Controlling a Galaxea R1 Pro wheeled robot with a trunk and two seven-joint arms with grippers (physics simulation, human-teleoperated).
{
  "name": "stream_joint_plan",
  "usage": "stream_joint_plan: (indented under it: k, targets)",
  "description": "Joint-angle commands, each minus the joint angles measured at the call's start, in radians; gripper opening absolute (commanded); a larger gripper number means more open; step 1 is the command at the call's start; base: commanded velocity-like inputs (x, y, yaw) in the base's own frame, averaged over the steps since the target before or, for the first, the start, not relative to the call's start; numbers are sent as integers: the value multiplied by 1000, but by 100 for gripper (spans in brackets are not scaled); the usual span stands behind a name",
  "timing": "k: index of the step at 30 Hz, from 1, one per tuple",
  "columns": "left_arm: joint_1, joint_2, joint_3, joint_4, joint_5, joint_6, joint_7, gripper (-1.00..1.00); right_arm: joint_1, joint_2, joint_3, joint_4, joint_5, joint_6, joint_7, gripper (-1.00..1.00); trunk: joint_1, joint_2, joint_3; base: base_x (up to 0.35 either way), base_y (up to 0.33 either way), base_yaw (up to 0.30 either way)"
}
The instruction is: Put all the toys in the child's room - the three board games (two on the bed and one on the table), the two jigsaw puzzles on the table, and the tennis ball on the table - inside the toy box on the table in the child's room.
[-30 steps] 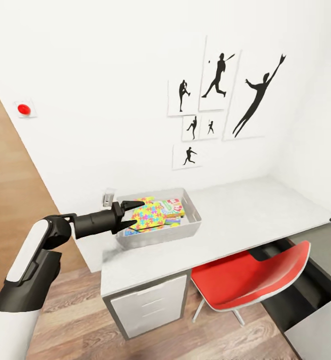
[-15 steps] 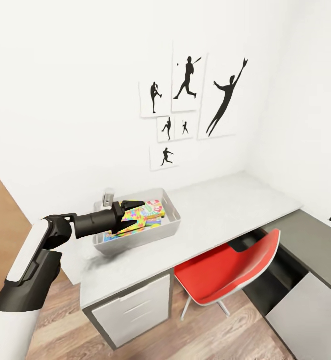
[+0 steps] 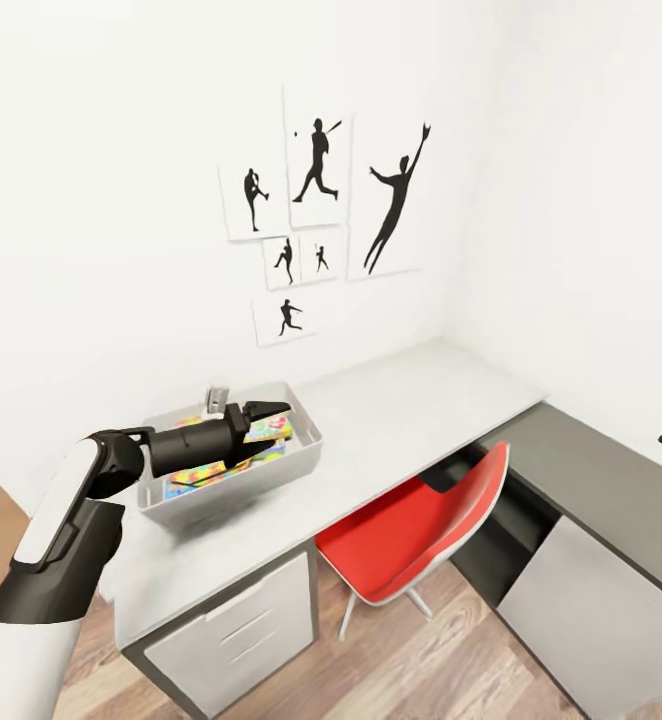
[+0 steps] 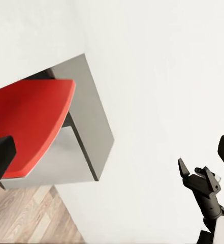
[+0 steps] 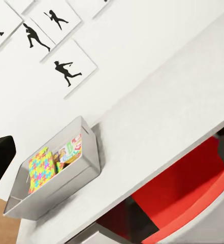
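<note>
The pale grey toy box (image 3: 233, 478) stands on the white table (image 3: 411, 405) near its left end. Inside it lie a bright jigsaw puzzle (image 5: 39, 169) and a red-and-green board game (image 5: 71, 150), both also visible as jigsaw puzzle (image 3: 199, 476) and board game (image 3: 273, 428). My left gripper (image 3: 267, 427) is open and holds nothing; in the head view it overlaps the box's near rim. My right gripper (image 4: 195, 173) is open and empty, far off at the right, beside the side table. The tennis ball and the bed are out of view.
A red chair (image 3: 411, 525) is tucked under the table. The lower dark grey side table (image 3: 591, 470) joins at the right, with white drawers (image 3: 231, 640) under the left end. A small grey object (image 3: 216, 396) stands behind the box. Silhouette pictures (image 3: 316, 200) hang on the wall.
The whole picture has slid left, so the camera has turned right. The door has partly left the view and the red wall button fully. Both arms keep their pose; the box's contents have not moved.
</note>
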Motion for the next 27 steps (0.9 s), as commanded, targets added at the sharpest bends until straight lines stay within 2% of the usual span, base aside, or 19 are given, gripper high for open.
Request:
stream_joint_plan:
  k: [1,11,27]
  targets:
    - [-1,1,0,-1,10,-1,10,100,-2,0,-1,0,6,5,7,100,1,-2,-2,0,0,-272]
    - [-4,-11,-1,-1,9,-1,10,100,-3,-1,3,0,6,5,5,100,1,-2,4,0,0,-272]
    - [-7,-13,-1,-1,8,-1,11,100,-3,-2,5,0,7,5,6,100,1,-2,14,0,0,-273]
